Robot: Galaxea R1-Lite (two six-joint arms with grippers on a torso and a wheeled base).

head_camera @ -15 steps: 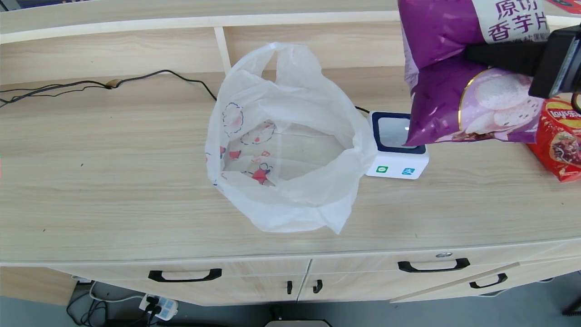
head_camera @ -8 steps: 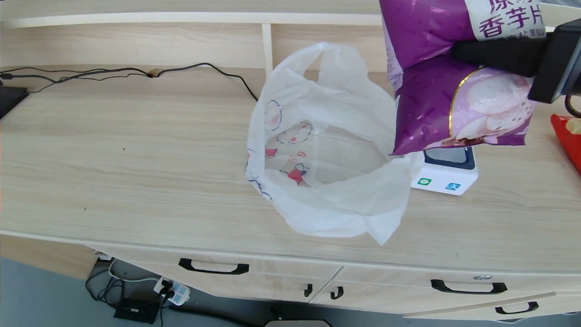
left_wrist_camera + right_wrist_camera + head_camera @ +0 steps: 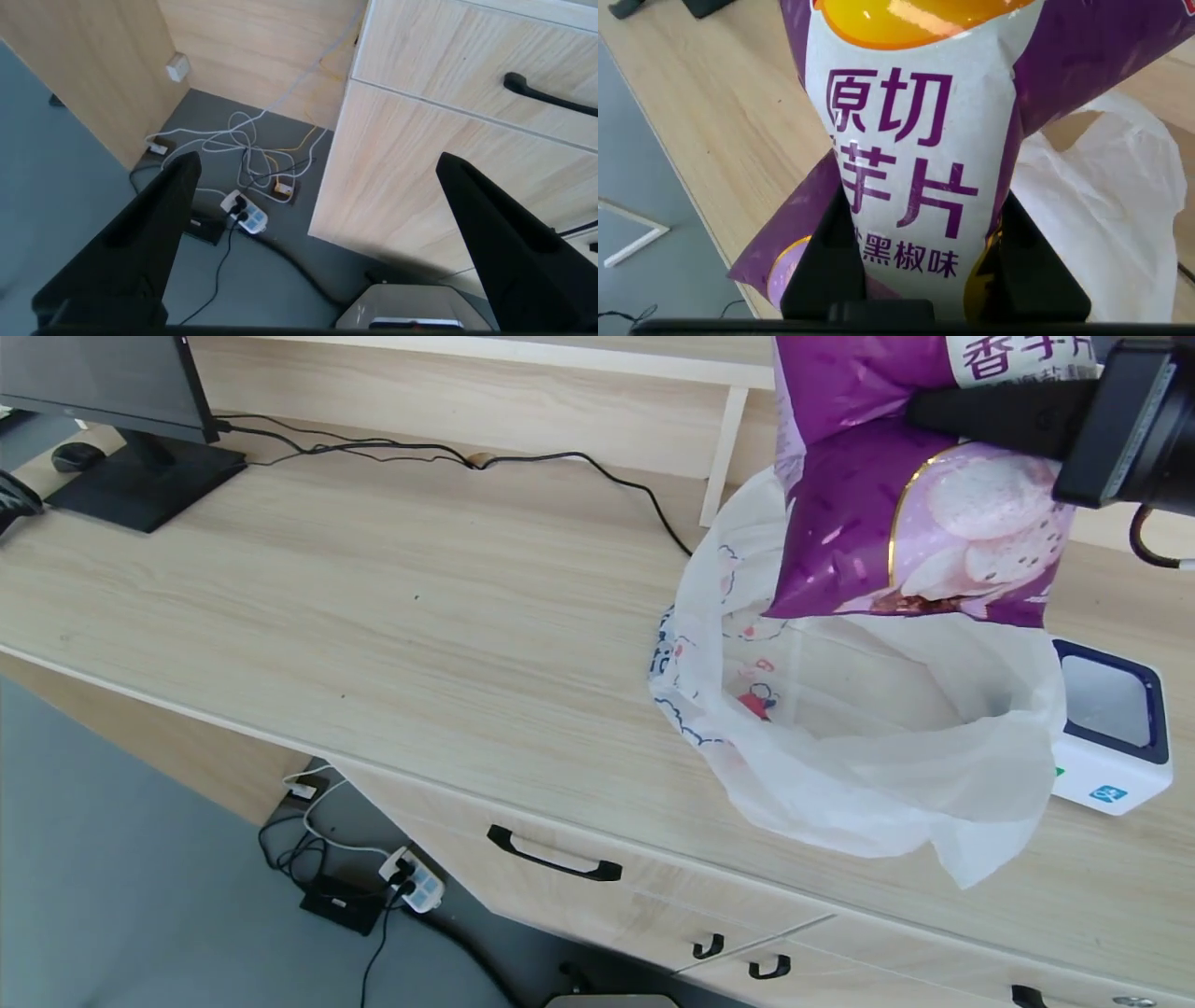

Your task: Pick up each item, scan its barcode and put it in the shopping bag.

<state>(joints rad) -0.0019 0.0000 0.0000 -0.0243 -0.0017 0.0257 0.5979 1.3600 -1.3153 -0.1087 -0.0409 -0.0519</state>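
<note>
A purple chip bag (image 3: pixel 868 513) hangs upright in the air at the right of the head view, and my right gripper (image 3: pixel 943 411) is shut on its upper half. Its lower edge is just above the open mouth of the white shopping bag (image 3: pixel 868 775), which stands on the wooden counter (image 3: pixel 420 616). The right wrist view has the chip bag (image 3: pixel 906 140) pinched between the black fingers (image 3: pixel 827 271). A white scanner (image 3: pixel 1116 728) with a dark window sits right of the shopping bag. My left gripper (image 3: pixel 318 233) is open and empty, down beside the cabinet front, over the floor.
A monitor stand (image 3: pixel 140 467) and a mouse (image 3: pixel 77 455) sit at the counter's far left, with a black cable (image 3: pixel 560 462) running along the back. Drawers with black handles (image 3: pixel 551 859) are below the front edge. A power strip (image 3: pixel 415 887) and cords lie on the floor.
The head camera has swung left, shifting the whole picture. Relative to the counter, the chip bag has gone from above the scanner to above the shopping bag's mouth.
</note>
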